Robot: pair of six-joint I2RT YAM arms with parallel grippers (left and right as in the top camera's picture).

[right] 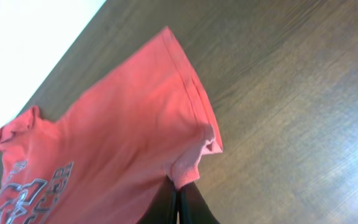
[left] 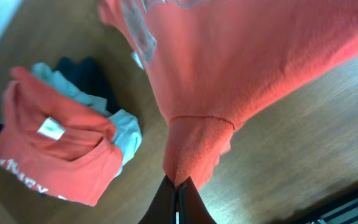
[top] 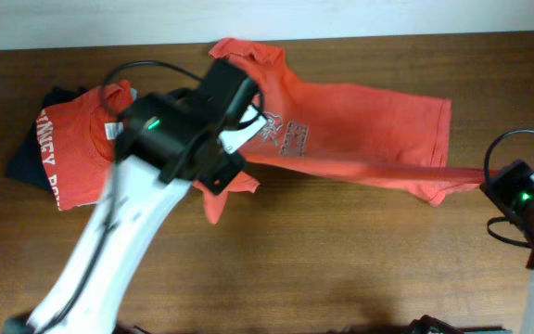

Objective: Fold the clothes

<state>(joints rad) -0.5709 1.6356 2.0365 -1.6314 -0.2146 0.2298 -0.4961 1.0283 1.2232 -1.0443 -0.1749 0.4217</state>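
An orange-red T-shirt (top: 360, 125) with navy-and-white lettering lies spread across the middle of the table. My left gripper (left: 178, 184) is shut on its left edge near a sleeve (left: 194, 146), at the table's middle left (top: 222, 176). My right gripper (right: 178, 185) is shut on the shirt's bottom hem corner (right: 194, 158), at the right (top: 486, 174). The lower edge is pulled taut between the two grippers. A folded orange-red T-shirt (top: 72, 148) with a white neck tag (left: 50, 129) lies at the left on top of pale grey-blue (left: 126, 127) and navy (top: 28, 158) garments.
The brown wooden table (top: 341, 260) runs to a white wall at the back (top: 63, 23). The left arm (top: 119, 250) crosses the front left of the table. Cables loop by the right arm (top: 527, 139).
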